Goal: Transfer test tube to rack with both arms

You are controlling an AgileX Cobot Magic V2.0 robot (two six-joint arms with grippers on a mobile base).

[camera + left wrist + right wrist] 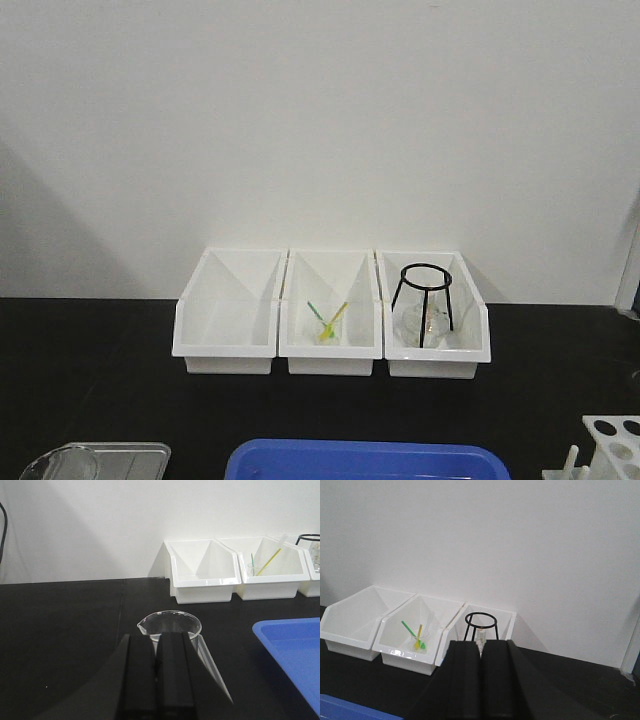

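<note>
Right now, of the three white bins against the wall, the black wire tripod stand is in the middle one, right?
Not quite. The black wire tripod stand is in the right-hand bin, as the front-facing view shows. The middle bin holds the green and yellow sticks.

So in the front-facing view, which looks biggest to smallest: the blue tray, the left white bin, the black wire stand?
1. Blue tray, though the frame cuts it off.
2. Left white bin.
3. Black wire stand.
The tray is nearer the camera, so its lead is unsure.
</note>
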